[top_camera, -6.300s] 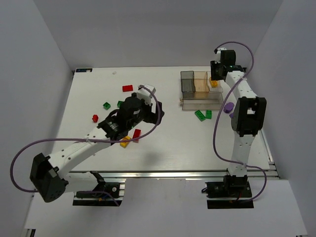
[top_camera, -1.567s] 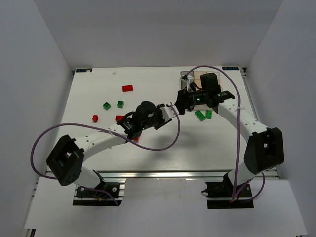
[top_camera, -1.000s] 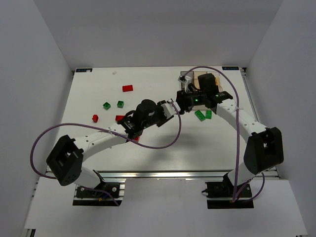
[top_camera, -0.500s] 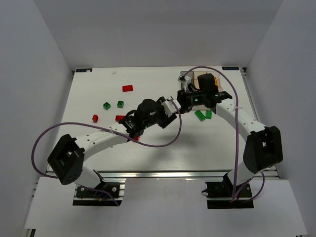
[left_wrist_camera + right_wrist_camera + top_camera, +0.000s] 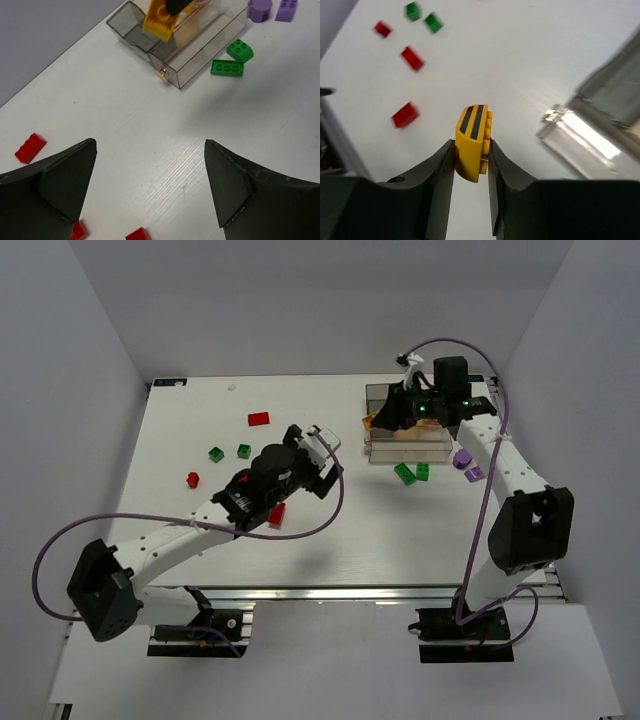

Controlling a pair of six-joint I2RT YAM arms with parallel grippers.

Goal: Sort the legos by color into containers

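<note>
My right gripper (image 5: pixel 378 418) is shut on a yellow lego (image 5: pixel 472 142) with black stripes, and holds it in the air by the left end of the containers (image 5: pixel 408 430). The left wrist view shows this lego (image 5: pixel 161 20) hanging over the smoky grey bin (image 5: pixel 131 22). My left gripper (image 5: pixel 150 145) is open and empty above bare table, left of the containers, and it also shows in the top view (image 5: pixel 322 462). Two green legos (image 5: pixel 405 473) and two purple legos (image 5: pixel 462 457) lie in front of and right of the containers.
Red legos (image 5: pixel 259 419), (image 5: pixel 193 479), (image 5: pixel 277 513) and two green legos (image 5: pixel 216 453) lie on the left half of the white table. The left arm stretches across the table's middle. The table's back edge runs close behind the containers.
The two grippers were together mid-table. My right gripper has now moved back and right to the containers with the yellow lego. My left gripper has drawn back to the left, open.
</note>
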